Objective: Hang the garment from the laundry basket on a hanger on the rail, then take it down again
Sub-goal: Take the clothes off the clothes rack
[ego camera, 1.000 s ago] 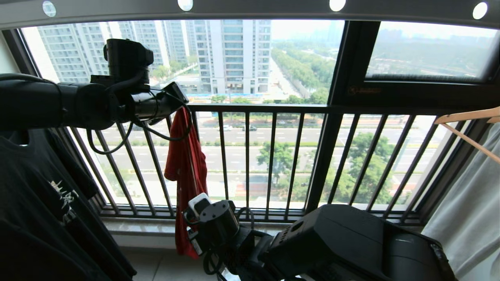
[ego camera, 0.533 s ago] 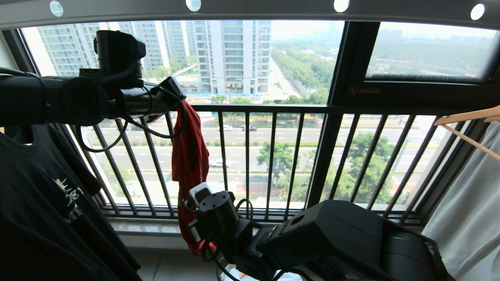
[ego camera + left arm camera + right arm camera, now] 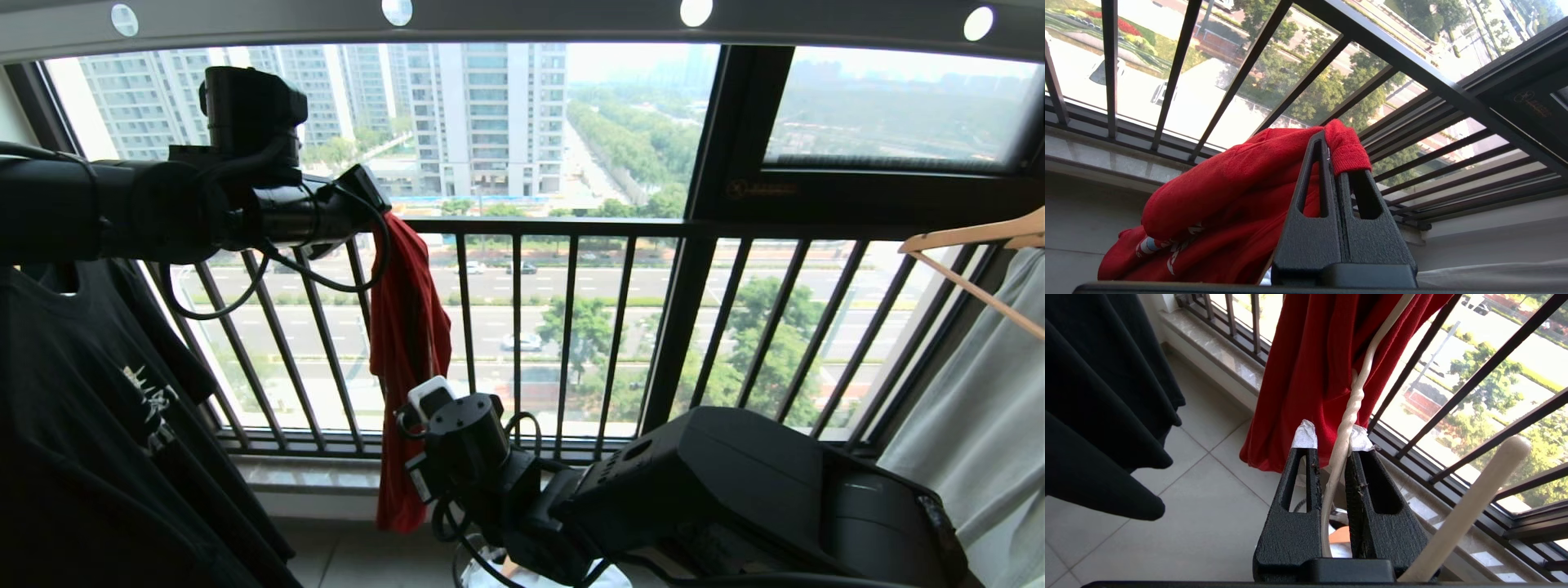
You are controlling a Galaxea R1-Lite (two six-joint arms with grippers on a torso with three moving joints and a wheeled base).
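Black printed T-shirt [image 3: 90,425], hanging at the far left of the head view, white lettering on its chest. Left gripper [image 3: 1336,163], raised in front of the window railing [image 3: 571,229]; jaws pressed together, pinching a rolled hem of the red garment [image 3: 408,351], which hangs from it in one long bunched fold down past the marble sill. White lettering and a blue-white patch show on the cloth in the left wrist view. Right gripper [image 3: 1333,443], lower and just right of the garment's bottom half; its white-taped fingertips [image 3: 1305,435] stand only narrowly apart, with the twisted neck of the white wire hanger [image 3: 1355,396] clamped between them, the wire running up against the red cloth. Hook end of the same wire hanger, sticking up beside the right gripper in the right wrist view. Overhead rail [image 3: 522,16], grey, pierced with round holes, spanning the top. Wooden hanger [image 3: 971,253], far right, carrying a pale grey garment [image 3: 980,425].
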